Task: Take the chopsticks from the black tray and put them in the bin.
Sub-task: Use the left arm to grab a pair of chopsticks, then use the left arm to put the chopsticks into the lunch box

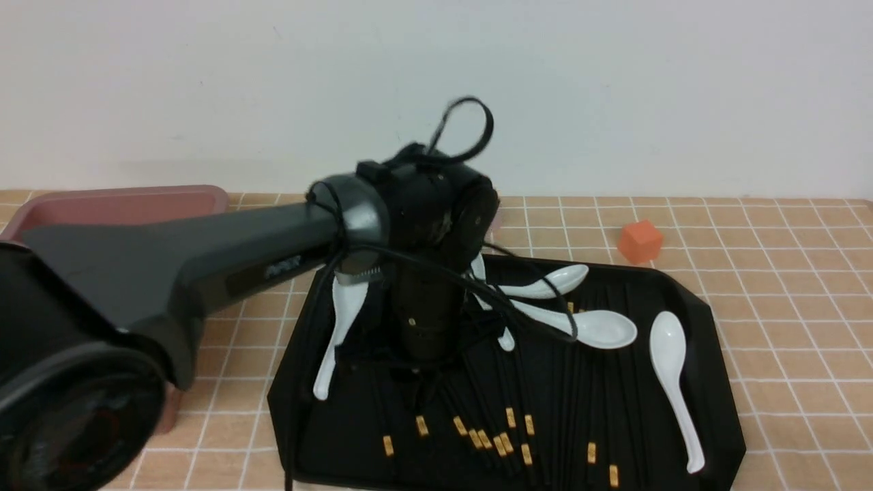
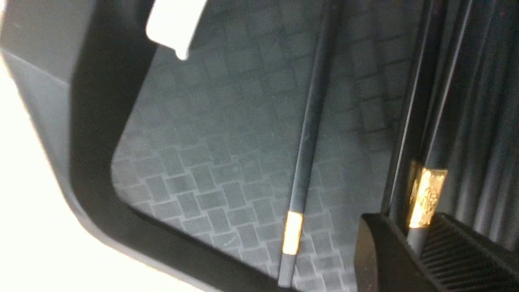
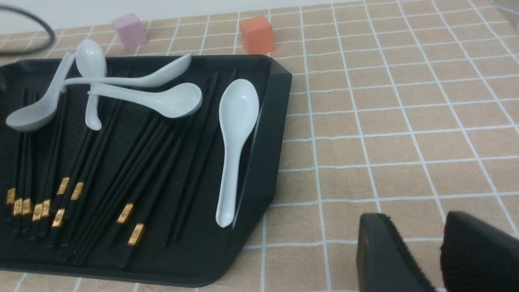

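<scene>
Several black chopsticks (image 1: 505,409) with gold bands lie fanned across the black tray (image 1: 709,320). My left arm reaches over the tray's left half with its wrist pointing down, which hides the fingers in the front view. In the left wrist view my left gripper (image 2: 413,227) is shut on two chopsticks (image 2: 425,190), just behind their gold bands, low over the tray floor. A loose chopstick (image 2: 308,134) lies beside them. The pink bin (image 1: 123,201) stands at the back left, partly behind the arm. My right gripper (image 3: 413,221) hangs open over the tablecloth, right of the tray (image 3: 267,154), holding nothing.
Several white soup spoons (image 1: 672,368) lie on and among the chopsticks (image 3: 134,162). One spoon (image 3: 237,121) rests along the tray's right rim. An orange cube (image 1: 640,241) and a pink cube (image 3: 129,30) sit behind the tray on the checked cloth.
</scene>
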Controlling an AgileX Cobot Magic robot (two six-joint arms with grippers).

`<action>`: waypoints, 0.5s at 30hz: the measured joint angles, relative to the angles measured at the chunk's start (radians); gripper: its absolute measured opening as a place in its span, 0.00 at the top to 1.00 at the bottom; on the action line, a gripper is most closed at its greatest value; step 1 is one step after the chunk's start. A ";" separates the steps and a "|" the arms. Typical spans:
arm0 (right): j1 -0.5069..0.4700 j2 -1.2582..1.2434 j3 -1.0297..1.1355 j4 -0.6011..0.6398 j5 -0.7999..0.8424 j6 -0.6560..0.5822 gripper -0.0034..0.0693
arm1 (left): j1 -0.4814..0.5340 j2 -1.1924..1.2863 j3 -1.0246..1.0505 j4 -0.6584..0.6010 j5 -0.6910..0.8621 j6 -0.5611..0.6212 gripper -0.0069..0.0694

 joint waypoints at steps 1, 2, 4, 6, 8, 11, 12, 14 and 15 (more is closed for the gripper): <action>0.000 0.000 0.000 0.000 0.000 0.000 0.62 | 0.000 -0.012 0.000 0.000 0.004 0.012 0.75; 0.000 0.000 0.000 0.000 0.000 0.000 0.62 | 0.000 -0.023 0.000 0.000 0.007 0.022 0.75; 0.000 0.000 0.000 0.000 0.000 0.000 0.62 | 0.000 -0.044 0.000 -0.001 0.011 0.034 0.75; 0.000 0.000 0.000 0.000 0.000 0.000 0.62 | 0.000 -0.065 0.000 -0.001 0.011 0.041 0.75; 0.000 0.000 0.000 0.000 0.000 0.000 0.62 | 0.000 -0.086 0.001 -0.001 0.011 0.046 0.75; 0.000 0.000 0.000 0.000 0.000 0.000 0.62 | 0.000 -0.131 0.001 0.000 0.015 0.069 0.75; 0.000 0.000 0.000 0.000 0.000 0.000 0.62 | 0.001 -0.159 0.002 0.004 0.016 0.082 0.75; 0.000 0.000 0.000 0.000 0.000 0.000 0.62 | 0.007 -0.199 0.003 0.014 0.018 0.093 0.75; 0.000 0.000 0.000 0.000 0.000 0.000 0.62 | 0.013 -0.218 0.003 0.018 0.019 0.096 0.75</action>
